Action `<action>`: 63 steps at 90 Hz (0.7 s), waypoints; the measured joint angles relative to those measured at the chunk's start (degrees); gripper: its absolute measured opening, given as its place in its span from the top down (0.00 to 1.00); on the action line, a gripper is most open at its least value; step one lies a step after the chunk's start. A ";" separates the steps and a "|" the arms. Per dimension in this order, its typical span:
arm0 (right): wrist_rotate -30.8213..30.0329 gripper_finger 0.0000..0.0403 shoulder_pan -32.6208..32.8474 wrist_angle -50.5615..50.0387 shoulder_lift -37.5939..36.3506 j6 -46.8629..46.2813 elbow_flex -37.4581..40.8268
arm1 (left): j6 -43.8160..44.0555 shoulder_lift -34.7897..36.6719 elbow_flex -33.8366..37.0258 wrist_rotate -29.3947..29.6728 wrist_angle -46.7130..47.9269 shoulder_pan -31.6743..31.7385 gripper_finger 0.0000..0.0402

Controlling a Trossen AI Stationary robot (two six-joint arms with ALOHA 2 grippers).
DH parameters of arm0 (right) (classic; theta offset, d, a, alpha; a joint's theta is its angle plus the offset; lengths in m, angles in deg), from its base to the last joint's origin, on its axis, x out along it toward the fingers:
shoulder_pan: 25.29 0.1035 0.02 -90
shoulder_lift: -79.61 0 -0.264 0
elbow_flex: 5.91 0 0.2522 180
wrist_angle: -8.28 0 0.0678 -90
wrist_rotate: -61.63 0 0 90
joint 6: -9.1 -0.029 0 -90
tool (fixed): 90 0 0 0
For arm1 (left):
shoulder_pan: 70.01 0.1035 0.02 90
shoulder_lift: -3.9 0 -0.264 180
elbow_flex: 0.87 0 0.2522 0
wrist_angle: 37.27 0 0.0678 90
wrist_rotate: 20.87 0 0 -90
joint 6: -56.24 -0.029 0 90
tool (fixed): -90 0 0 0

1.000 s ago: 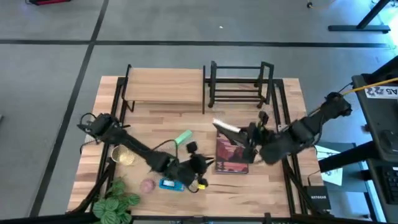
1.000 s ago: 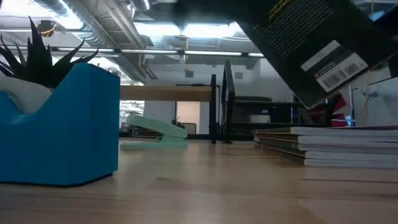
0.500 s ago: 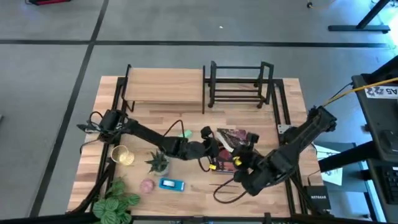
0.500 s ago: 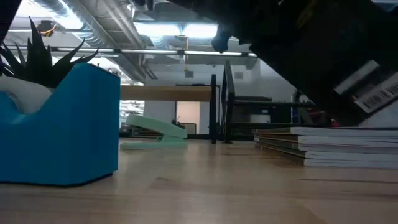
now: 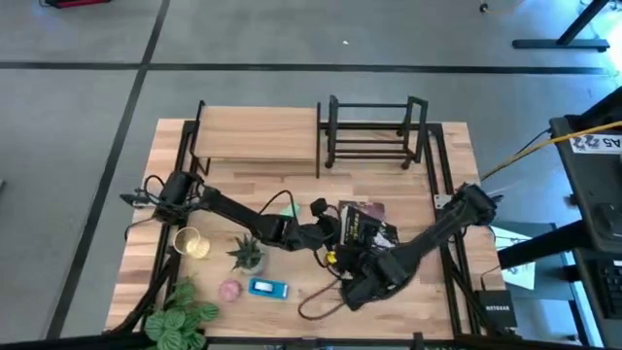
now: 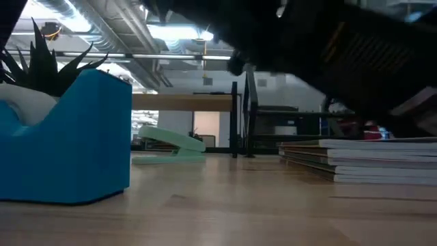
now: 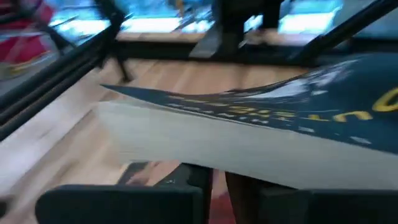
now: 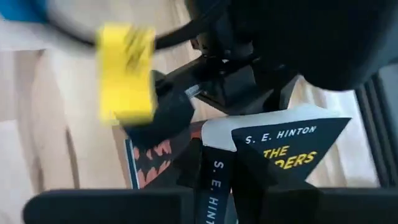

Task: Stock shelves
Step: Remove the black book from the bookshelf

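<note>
— Book [image 5: 367,226] in mid-frame of the overhead view, dark-covered, lifted above a stack of books [image 6: 362,160] on the counter [image 5: 292,185]?

— Yes. The left gripper [image 5: 335,231] reaches in from the left with its jaws beside the book's edge. The right gripper [image 5: 374,264] sits just below the book, jaws closed on its spine.

— And the shelves?

— The wood-topped shelf [image 5: 258,133] stands at upper centre. The black book rack [image 5: 374,131] stands just to its right, both well apart from the book.

— Anything else?

— A blue tape dispenser [image 5: 268,288] lies lower left.
</note>
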 joint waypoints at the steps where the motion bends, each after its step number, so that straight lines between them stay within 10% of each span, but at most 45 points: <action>1: 0.21 0.91 -0.23 -0.17 0.21 -0.40 0.00 | 0.11 0.01 0.00 0.63 0.62 -0.07 0.95; 63: 7.37 0.81 -8.42 6.98 7.89 -1.67 0.07 | 33.13 1.31 -0.10 25.67 49.20 -13.85 0.95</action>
